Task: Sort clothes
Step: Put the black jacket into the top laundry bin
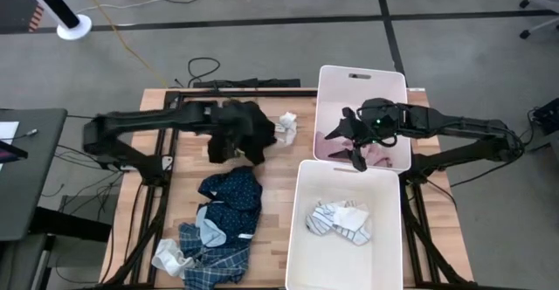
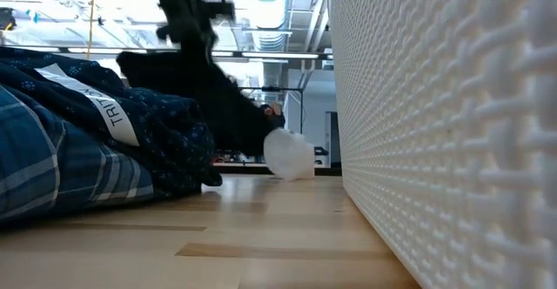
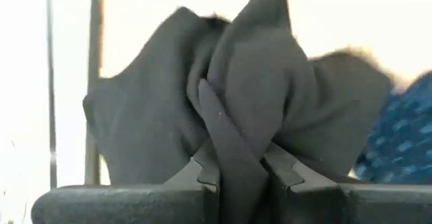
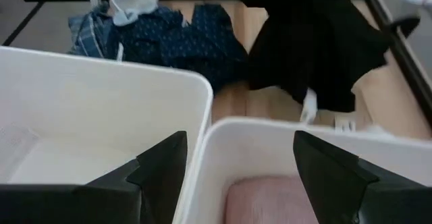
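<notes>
In the high view our left pincer (image 1: 234, 126) sits at upper centre-left of the frame, closed on the black shirt (image 1: 244, 131), which hangs bunched from it above the wooden surface (image 1: 279, 172). The left wrist view confirms this: a fold of the black shirt (image 3: 236, 116) is pinched tight between the two fingers (image 3: 202, 173), with no gap left between them.

Just right of the shirt, a small white sock (image 1: 288, 126) lies on the surface, close to the upper white bin (image 1: 362, 76). Our right pincer (image 1: 358, 137) hovers over this bin in the upper right part of the frame, its fingers spread wide and holding nothing. The right wrist view shows the same spread fingers (image 4: 158, 166) above the bin walls, and a pink piece (image 4: 266, 200) lying inside the bin beneath them.

The lower white bin (image 1: 301, 238), at lower centre-right of the high view, holds the grey-striped garment (image 1: 341, 220).

At lower left of the high view, the navy dotted piece (image 1: 231, 194) lies on the surface, touching the blue plaid shirt (image 1: 214, 255) below it. Another white sock (image 1: 169, 257) rests at the left edge of the plaid shirt.

In the low view, the navy dotted piece (image 2: 148, 124) and plaid shirt (image 2: 52, 163) fill the left, the black shirt (image 2: 218, 97) hangs at centre, and a bin wall (image 2: 452, 132) fills the right.
</notes>
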Robot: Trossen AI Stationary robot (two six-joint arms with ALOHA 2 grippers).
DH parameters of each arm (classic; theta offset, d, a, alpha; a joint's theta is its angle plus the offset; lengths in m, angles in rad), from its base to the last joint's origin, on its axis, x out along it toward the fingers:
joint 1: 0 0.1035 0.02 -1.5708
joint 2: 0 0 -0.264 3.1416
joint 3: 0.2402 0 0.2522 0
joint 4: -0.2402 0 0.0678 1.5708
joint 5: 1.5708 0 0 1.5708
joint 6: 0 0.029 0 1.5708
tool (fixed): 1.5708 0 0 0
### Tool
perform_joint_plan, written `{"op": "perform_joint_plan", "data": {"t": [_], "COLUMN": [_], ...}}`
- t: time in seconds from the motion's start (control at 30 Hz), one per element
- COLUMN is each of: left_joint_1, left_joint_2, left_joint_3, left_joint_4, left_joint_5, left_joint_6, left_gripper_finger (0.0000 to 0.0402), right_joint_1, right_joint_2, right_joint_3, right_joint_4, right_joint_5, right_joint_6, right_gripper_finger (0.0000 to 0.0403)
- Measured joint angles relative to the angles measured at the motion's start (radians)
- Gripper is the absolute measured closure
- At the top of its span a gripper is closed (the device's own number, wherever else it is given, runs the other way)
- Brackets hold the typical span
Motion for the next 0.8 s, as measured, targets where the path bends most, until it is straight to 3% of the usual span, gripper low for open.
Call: {"op": "perform_joint_plan", "data": {"t": [0.23,0.4,0.8], "left_joint_1": [-0.053,-0.114,-0.211], "left_joint_2": [-0.224,-0.314,-0.279], "left_joint_3": [0.006,0.007,0.008], "left_joint_4": [0.049,0.142,0.387], "left_joint_5": [-0.006,-0.006,-0.001], "left_joint_6": [-0.028,-0.026,0.056], "left_gripper_finger": [0.0362,0.0362,0.0362], "right_joint_1": [0.052,0.104,0.199], "right_joint_2": [0.0,0.001,0.072], "right_joint_3": [0.0,0.0,0.0], "right_joint_4": [0.16,0.331,0.656], "right_joint_5": [0.0,-0.001,-0.001], "right_joint_6": [-0.056,-0.114,-0.29], "right_gripper_finger": [0.0117,0.0117,0.0116]}}
